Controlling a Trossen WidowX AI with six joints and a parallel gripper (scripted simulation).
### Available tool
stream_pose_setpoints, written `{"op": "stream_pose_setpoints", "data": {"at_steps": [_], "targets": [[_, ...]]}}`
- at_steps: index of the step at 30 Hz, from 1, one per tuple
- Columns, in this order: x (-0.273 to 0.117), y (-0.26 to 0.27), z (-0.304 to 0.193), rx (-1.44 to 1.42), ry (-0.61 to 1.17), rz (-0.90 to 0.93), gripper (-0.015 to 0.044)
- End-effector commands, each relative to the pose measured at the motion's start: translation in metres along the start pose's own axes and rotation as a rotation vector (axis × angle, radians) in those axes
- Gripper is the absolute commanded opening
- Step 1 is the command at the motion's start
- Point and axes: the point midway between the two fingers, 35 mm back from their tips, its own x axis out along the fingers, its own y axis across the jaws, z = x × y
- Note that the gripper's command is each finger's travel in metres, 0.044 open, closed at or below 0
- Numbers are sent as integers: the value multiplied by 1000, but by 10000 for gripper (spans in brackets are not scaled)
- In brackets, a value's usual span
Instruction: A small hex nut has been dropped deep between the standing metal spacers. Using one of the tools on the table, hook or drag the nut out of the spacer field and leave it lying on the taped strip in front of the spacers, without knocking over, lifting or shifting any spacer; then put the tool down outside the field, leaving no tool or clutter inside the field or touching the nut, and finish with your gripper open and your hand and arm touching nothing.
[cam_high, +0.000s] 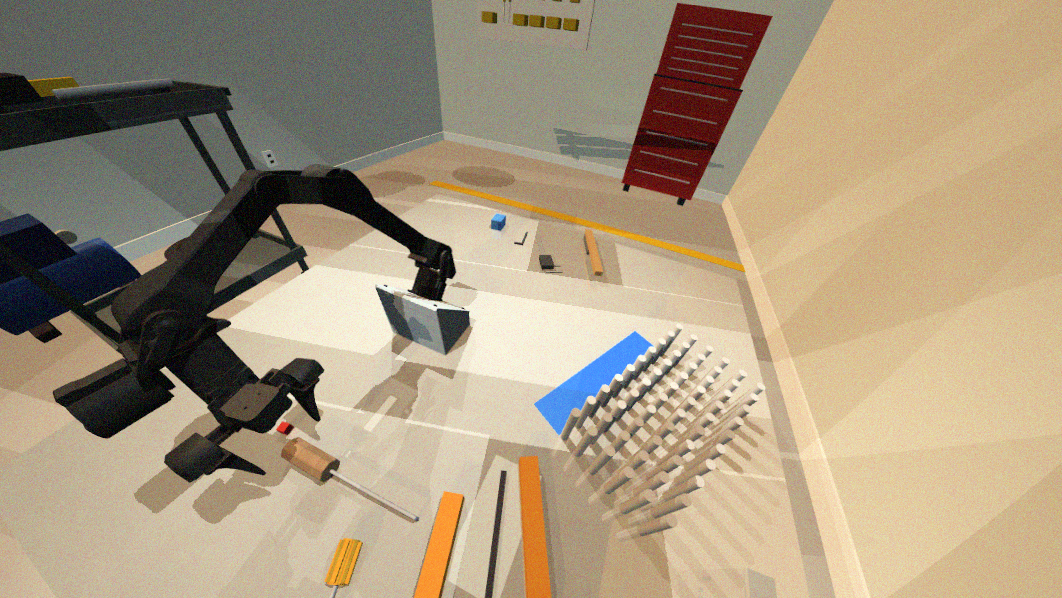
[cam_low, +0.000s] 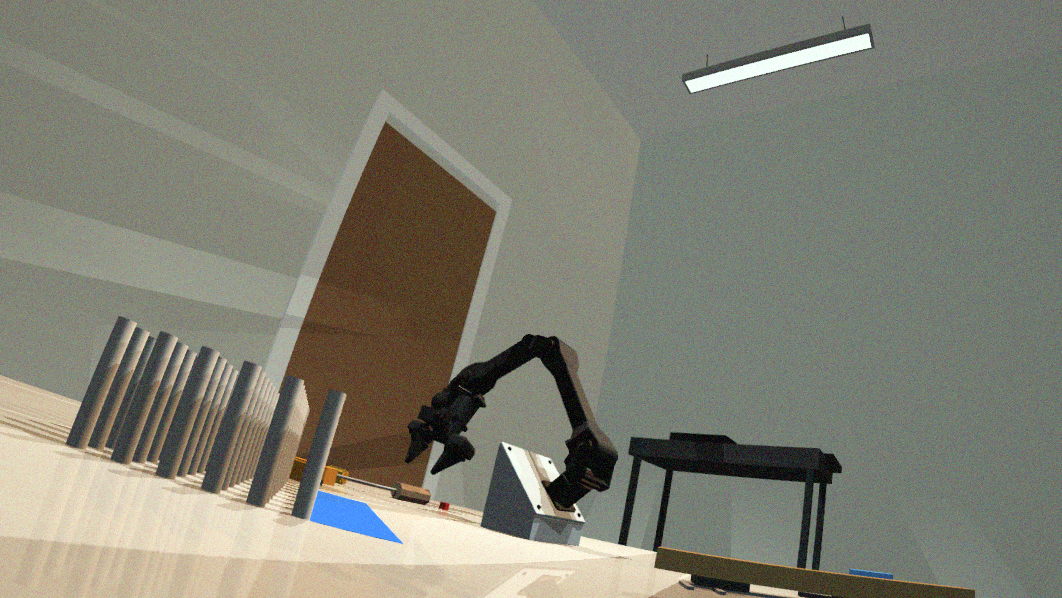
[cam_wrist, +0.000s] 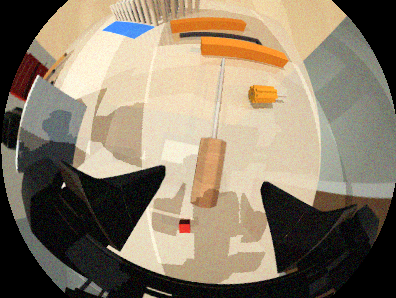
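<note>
Above the brown wooden-handled screwdriver (cam_high: 309, 459) (cam_low: 411, 493) (cam_wrist: 209, 172), the black two-fingered claw (cam_high: 248, 439) (cam_low: 420, 466) (cam_wrist: 214, 178) gapes wide and empty; descending off-centre, one finger could shove the handle.

Red cabinet (cam_high: 687, 111) (cam_wrist: 29, 76) (tall, too).

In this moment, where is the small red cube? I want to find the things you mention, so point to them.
The small red cube (cam_high: 283, 427) (cam_low: 443, 505) (cam_wrist: 184, 226) lies just beyond the handle end of the wooden-handled screwdriver (cam_high: 310, 459) (cam_low: 411, 492) (cam_wrist: 209, 170), low and slightly left of centre in the wrist view.

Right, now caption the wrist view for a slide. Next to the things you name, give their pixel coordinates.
Open claw (cam_high: 289, 439) (cam_low: 421, 468) (cam_wrist: 214, 178) above a wooden-handled screwdriver (cam_high: 310, 459) (cam_low: 411, 493) (cam_wrist: 209, 170), with a small red cube (cam_high: 283, 427) (cam_low: 443, 505) (cam_wrist: 184, 226) beside its handle.
</note>
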Motion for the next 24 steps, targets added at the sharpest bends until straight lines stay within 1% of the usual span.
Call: {"op": "stream_pose_setpoints", "data": {"at_steps": [1, 5, 10, 15, 21, 24], "targets": [[-1, -1, 0, -8, 0, -11, 440], [-2, -2, 0, -6, 1, -16, 440], [-3, 1, 3, -62, 0, -131, 440], [-3, 1, 3, -64, 0, -137, 440], [-3, 1, 3, -64, 0, -137, 282], [-3, 1, 3, -64, 0, -137, 280]]}}
